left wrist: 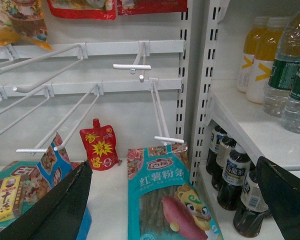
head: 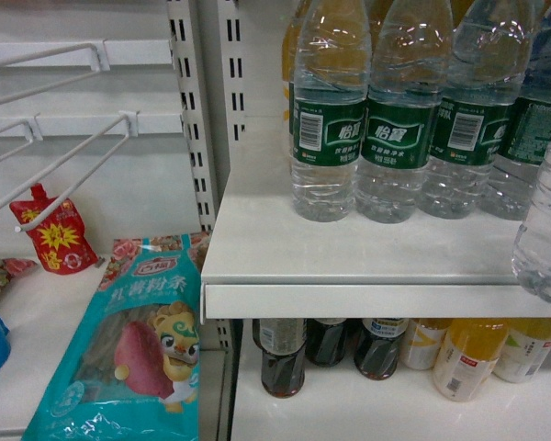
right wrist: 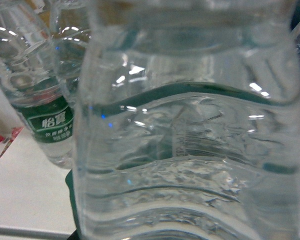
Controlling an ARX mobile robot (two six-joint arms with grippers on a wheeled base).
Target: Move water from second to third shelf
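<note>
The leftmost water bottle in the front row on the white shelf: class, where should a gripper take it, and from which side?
Probably the ribbed body of the leftmost water bottle around its green label, approached from the open shelf front: it stands upright and a neighbouring bottle crowds its right side.

water bottle (right wrist: 190,140) blurred, filling right wrist view, right tool hidden, cap cut off

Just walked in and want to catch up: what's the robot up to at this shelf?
It is working at a shop shelf stocked with green-labelled water bottles. One water bottle sits at the right edge of the head view, out in front of the row, and it fills the right wrist camera, so the right arm is right at it; its gripper isn't visible. The left gripper hangs open beside the snack rack, holding nothing.
</note>
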